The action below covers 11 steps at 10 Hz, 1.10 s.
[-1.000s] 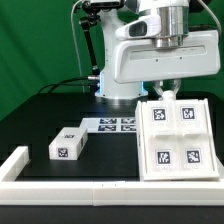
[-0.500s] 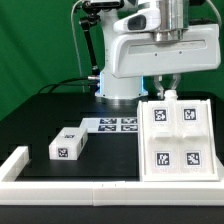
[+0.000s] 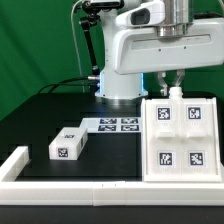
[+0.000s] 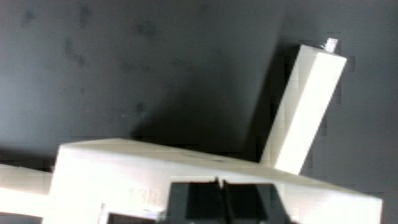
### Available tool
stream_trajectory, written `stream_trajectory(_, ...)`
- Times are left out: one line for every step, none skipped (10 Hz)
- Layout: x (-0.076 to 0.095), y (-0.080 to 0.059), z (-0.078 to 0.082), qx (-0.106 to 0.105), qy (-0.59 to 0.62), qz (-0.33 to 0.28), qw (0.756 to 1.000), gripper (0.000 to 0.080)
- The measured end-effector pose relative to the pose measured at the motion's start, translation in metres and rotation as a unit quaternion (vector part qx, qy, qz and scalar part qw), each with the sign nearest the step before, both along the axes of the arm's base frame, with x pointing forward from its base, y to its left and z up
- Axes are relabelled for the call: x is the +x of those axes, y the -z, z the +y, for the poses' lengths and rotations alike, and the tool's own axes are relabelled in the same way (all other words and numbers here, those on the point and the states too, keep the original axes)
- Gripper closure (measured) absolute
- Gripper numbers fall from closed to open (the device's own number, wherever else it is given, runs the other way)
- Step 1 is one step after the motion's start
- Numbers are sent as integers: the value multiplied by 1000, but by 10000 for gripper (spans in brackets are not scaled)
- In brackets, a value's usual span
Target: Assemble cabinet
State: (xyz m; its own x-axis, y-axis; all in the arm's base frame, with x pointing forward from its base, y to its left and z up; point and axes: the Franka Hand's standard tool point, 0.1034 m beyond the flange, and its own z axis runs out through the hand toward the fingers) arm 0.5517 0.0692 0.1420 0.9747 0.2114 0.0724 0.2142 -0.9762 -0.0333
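Observation:
The white cabinet shell [image 3: 180, 135] lies on the black table at the exterior view's right, its face carrying several tags. My gripper [image 3: 172, 90] hangs at the shell's far edge, fingertips down against it. In the wrist view the dark fingers [image 4: 196, 200] meet along a thin line, so the gripper [image 4: 219, 200] is shut with nothing between them, right at the shell's white wall [image 4: 169, 160]. A long white rail on the table runs away from it. A smaller white tagged block [image 3: 68, 143] lies apart at the exterior view's left.
The marker board [image 3: 118, 124] lies flat mid-table between the block and the shell. A long white rail [image 3: 90, 188] edges the table's front and the exterior view's left side. The arm's white base [image 3: 125, 70] stands behind.
The arm has moved toward the exterior view's right and slightly up. The cabinet shell has shifted a little to the right with it. The small block has not moved.

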Motion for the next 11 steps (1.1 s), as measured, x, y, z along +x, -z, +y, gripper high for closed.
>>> stream_trajectory(3, 0, 1, 0, 1, 4, 1000, 797)
stream_trajectory(3, 2, 1, 1, 1, 6, 1000, 797)
stream_trajectory(-3, 9, 1, 1, 0, -5, 1000, 797)
stream_trajectory(-19, 17, 1, 1, -1, -6, 1000, 797)
stream_trajectory(-25, 15, 1, -1, -3, -5, 1000, 797)
stream_trajectory(-26, 11, 2, -1, -3, -7, 1000, 797)
stream_trajectory(-25, 8, 1, -2, -4, -5, 1000, 797)
stream_trajectory(-21, 5, 1, -2, -3, -4, 1000, 797)
stream_trajectory(-17, 2, 2, -1, -3, -6, 1000, 797)
stream_trajectory(-12, 1, 3, -1, -3, -4, 1000, 797)
stream_trajectory(-10, 1, 3, -1, -2, 5, 1000, 797)
